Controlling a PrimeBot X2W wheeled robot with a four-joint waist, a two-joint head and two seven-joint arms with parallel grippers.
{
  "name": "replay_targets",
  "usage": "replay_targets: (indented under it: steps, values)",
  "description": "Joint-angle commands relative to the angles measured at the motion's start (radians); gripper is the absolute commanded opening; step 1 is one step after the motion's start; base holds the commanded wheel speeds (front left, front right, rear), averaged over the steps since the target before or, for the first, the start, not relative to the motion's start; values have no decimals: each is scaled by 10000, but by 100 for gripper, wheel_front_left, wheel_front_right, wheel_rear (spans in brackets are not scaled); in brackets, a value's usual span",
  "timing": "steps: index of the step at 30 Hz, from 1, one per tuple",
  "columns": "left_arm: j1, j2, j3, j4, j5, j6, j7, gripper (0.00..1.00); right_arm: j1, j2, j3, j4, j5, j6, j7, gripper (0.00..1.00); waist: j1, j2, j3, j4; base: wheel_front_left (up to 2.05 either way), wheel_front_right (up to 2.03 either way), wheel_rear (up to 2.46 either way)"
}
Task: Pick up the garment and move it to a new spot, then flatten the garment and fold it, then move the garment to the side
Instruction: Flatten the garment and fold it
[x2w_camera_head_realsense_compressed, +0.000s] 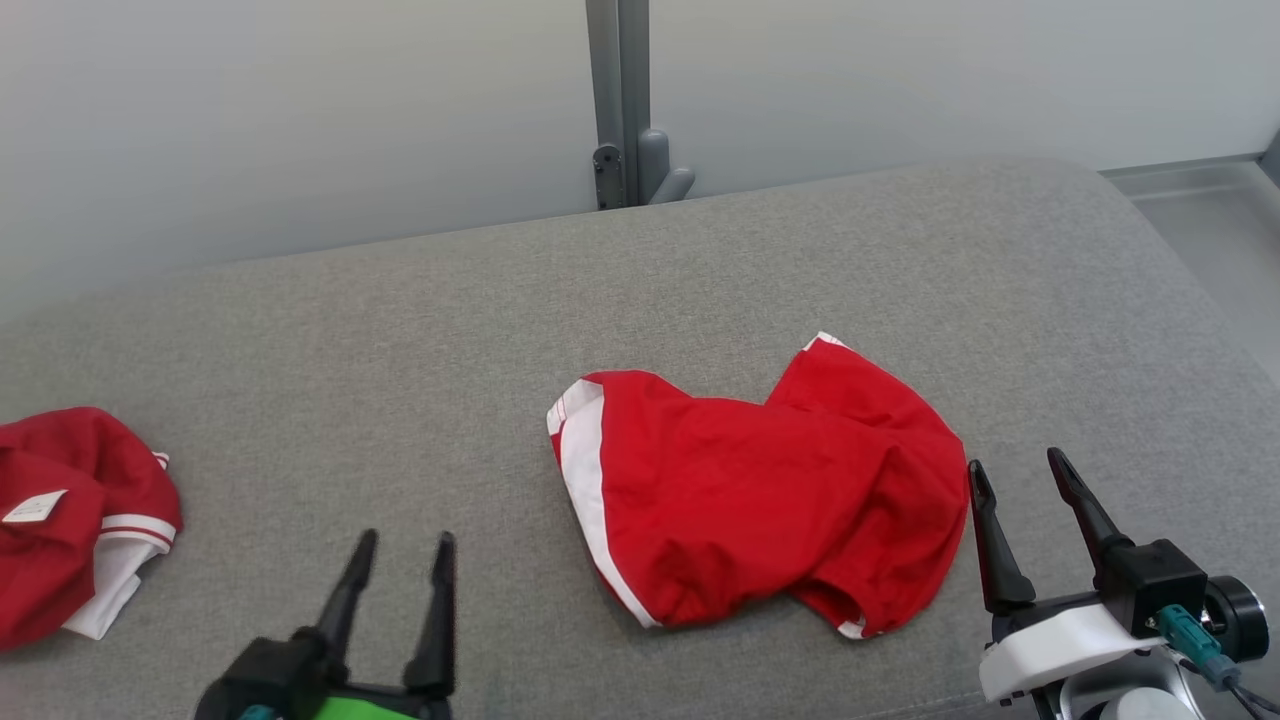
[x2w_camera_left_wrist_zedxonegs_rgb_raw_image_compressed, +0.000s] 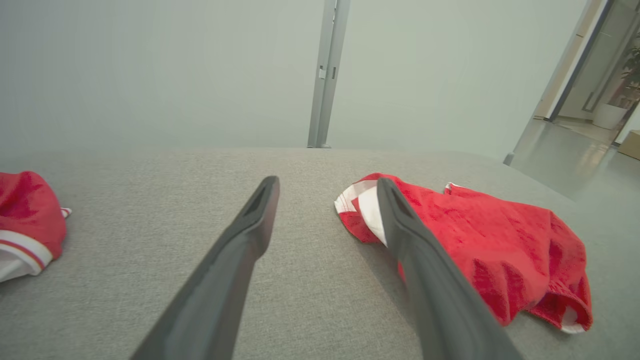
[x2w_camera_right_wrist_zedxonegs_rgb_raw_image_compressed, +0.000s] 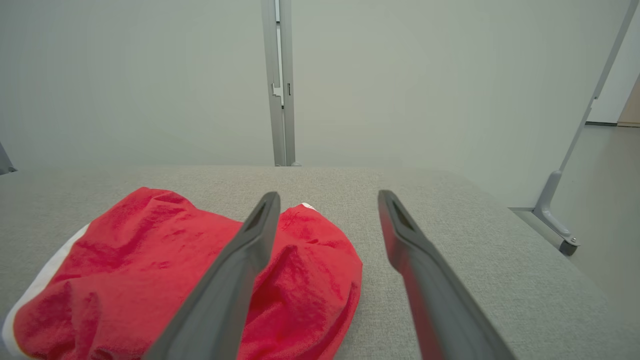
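Matt red cloth garment (x2w_camera_head_realsense_compressed: 770, 490), coarse grey woven fabric surface (x2w_camera_head_realsense_compressed: 400, 340), smooth metal post (x2w_camera_head_realsense_compressed: 618, 100)

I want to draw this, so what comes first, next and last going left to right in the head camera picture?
Crumpled red and white cloth at the left edge → left hand, open → red garment in the middle → right hand, open.

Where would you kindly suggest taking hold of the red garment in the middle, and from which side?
Probably the bunched right edge of the red garment, coming from the right with the open right tool beside it: the cloth stands up in folds there, easy to pinch.
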Motion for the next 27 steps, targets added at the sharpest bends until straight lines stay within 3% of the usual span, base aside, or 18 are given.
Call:
replay_targets:
  steps: [1, 5, 9, 21, 22, 23, 24, 27]
  values:
    - [-215, 38, -379, 191, -264, -28, 114, 100, -138, -47, 22, -82, 40, -10, -32, 100, 0, -1, 105, -134, 0, 0, 0]
    - [-670, -101, -1683, 984, -1625, -27, 1238, 100, -267, -42, 149, -240, 74, -10, -32, 100, 0, -1, 342, -456, 0, 0, 0]
    - [-1054, -308, -2352, 1742, -3170, -27, 1920, 100, -370, -11, 173, -342, 82, -10, -32, 100, 0, -1, 612, -821, 0, 0, 0]
    - [-2471, -148, -3431, 3673, -5088, -27, 2229, 100, -547, 156, -121, -499, 285, -10, -32, 100, 0, -1, 1431, -1482, 0, 0, 0]
    - [-2588, -38, -3561, 3767, -5137, -27, 2197, 89, -557, 170, -116, -481, 307, -10, -32, 100, 0, -1, 1458, -1507, 0, 0, 0]
    - [-2658, -24, -3705, 3754, -5364, -27, 2163, 40, -568, 184, -106, -462, 320, -10, -32, 100, 0, -1, 1473, -1528, 0, 0, 0]
    - [-2715, -14, -3843, 3616, -5639, -27, 2175, 0, -573, 200, -104, -449, 334, -10, -32, 100, 0, -1, 1475, -1541, 0, 0, 0]
    - [-2915, 268, -3916, 2826, -6721, -27, 2091, 0, -487, 207, -188, -411, 395, -10, -33, 100, 0, -1, 1422, -1514, 0, 0, 0]
